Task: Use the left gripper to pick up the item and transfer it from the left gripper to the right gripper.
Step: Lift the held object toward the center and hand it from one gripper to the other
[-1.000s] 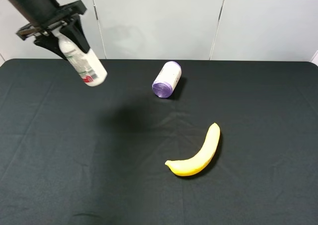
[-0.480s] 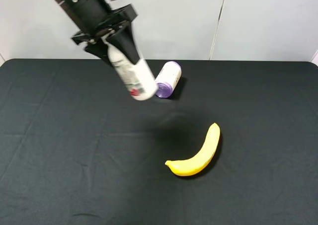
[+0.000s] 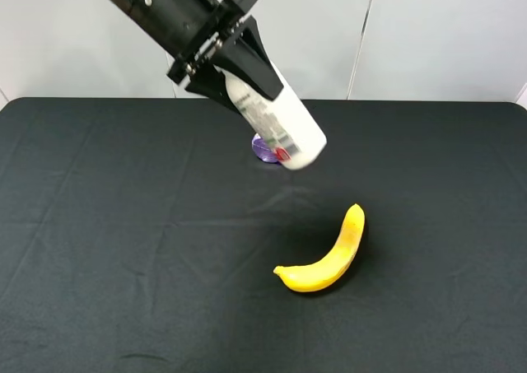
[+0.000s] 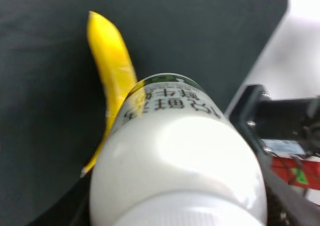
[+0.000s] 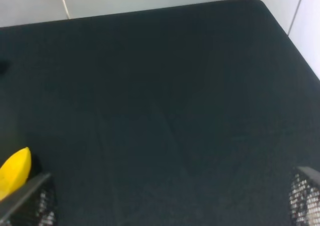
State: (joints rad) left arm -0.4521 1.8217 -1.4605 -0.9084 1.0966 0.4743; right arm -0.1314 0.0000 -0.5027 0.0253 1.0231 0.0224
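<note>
Nearest, right of middle on the black cloth-covered bench (image 3: pixel 123 266): a curved yellow banana (image 3: pixel 325 258). Beyond and above it, tilted in the air with base lowest: the small white plastic bottle (image 3: pixel 284 126), clamped near its cap by the black wedge-fingered left hand (image 3: pixel 247 89). Behind the bottle, mostly hidden: a white roll with a purple end (image 3: pixel 262 149). Elsewhere, black right hand (image 5: pixel 165 201) spread wide, holding nothing.

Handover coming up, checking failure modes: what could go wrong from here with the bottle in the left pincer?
1. The left pincer grips the bottle only near its cap end. The body juts out tilted downward, so it may slip loose and drop onto or beside the banana.
2. The right pincer is open, but its camera shows only black cloth and the tip of the banana, no bottle, so lining up the handover looks uncertain.
</note>
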